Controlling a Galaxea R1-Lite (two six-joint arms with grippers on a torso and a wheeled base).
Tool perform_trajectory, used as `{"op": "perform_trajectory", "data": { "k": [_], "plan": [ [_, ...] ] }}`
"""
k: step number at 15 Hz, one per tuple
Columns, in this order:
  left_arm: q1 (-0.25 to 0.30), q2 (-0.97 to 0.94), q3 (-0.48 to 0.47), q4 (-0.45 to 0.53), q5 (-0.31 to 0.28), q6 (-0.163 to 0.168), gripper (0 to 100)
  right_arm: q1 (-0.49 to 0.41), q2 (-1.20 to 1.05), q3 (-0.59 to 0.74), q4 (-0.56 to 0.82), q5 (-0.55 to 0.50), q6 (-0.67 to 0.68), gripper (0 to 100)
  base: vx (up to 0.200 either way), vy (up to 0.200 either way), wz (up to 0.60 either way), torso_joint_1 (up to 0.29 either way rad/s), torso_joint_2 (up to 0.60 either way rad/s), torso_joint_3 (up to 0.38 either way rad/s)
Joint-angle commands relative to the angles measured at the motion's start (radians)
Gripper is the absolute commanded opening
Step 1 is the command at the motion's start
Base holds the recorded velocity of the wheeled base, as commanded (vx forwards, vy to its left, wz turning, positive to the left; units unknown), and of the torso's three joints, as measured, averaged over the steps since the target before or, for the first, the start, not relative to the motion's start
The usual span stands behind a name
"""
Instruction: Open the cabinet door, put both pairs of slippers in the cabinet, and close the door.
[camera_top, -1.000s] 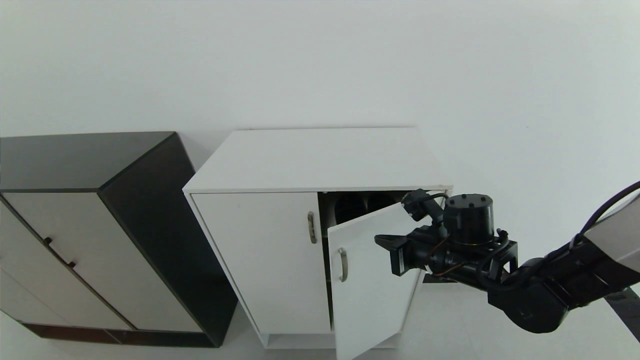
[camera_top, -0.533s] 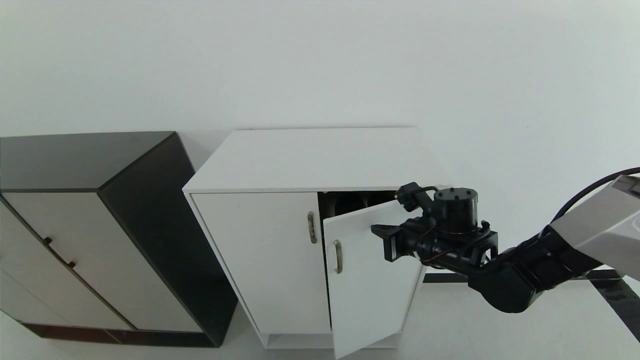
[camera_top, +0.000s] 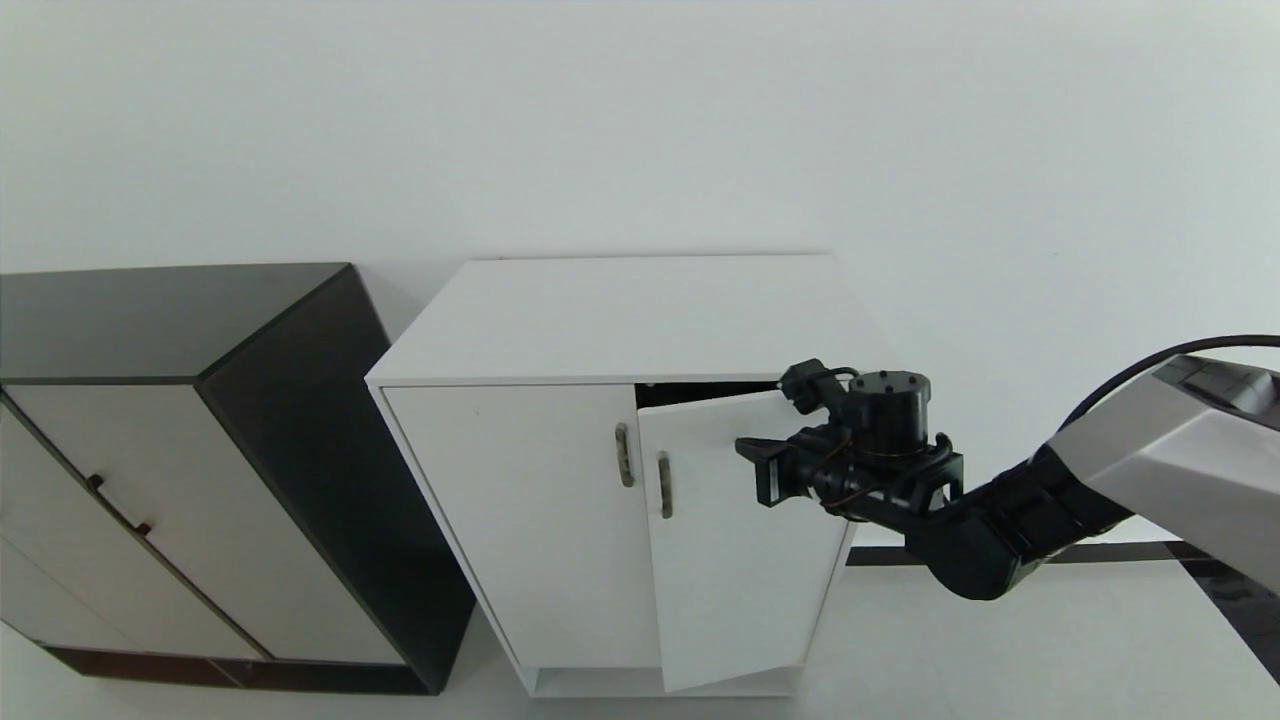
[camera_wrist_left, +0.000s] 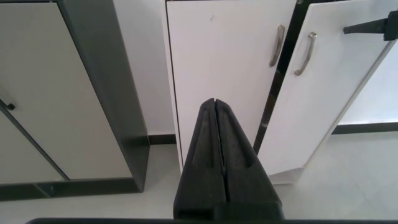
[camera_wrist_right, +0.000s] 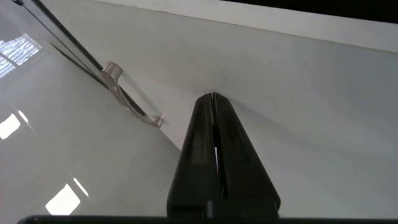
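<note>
The cabinet (camera_top: 620, 320) is seen at frame centre, its right door (camera_top: 740, 580) slightly ajar. The right end effector (camera_top: 748, 452), fingers together, is pressed against that door; the left end effector (camera_wrist_left: 213, 102) is also closed.

Right door (camera_top: 735, 540) of white cabinet (camera_top: 640, 320) is noted ajar. Only a thin dark slit (camera_top: 705, 393) is left along its top edge, narrower than a gripper body. The inside is shut off behind the left door (camera_top: 520, 520), which is closed flush.

Right gripper (camera_wrist_right: 213, 98), fingers pressed together, is set at the right door's face, right of the handle (camera_top: 663, 485).

The left side is walled by the black cabinet (camera_top: 300, 450), just beside the white one.

Open floor (camera_top: 1050, 640) is seen to the right and near the doors. Left gripper (camera_wrist_left: 214, 109), fingers together, is held apart from the left door with free space between.
</note>
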Motion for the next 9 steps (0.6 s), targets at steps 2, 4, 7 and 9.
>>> {"op": "perform_trajectory", "data": {
  "k": [2,4,7,9],
  "plan": [
    [0.0,0.001,0.0,0.0,-0.001,0.0,0,-0.006,0.034,-0.025,-0.002,0.001,-0.001,0,0.0,0.0,0.0,0.0,0.0,0.0],
    [0.0,0.001,0.0,0.0,0.0,0.0,0,-0.009,0.036,-0.036,0.0,0.001,0.0,0,0.0,0.0,0.0,0.0,0.0,0.0],
    [0.0,0.001,0.0,0.0,0.0,0.0,0,-0.015,0.039,-0.036,-0.002,0.001,0.0,0,0.0,0.0,0.0,0.0,0.0,0.0],
    [0.0,0.001,0.0,0.0,0.0,0.0,0,-0.018,0.056,-0.051,-0.003,0.001,0.0,0,0.0,0.0,0.0,0.0,0.0,0.0]
  ]
}}
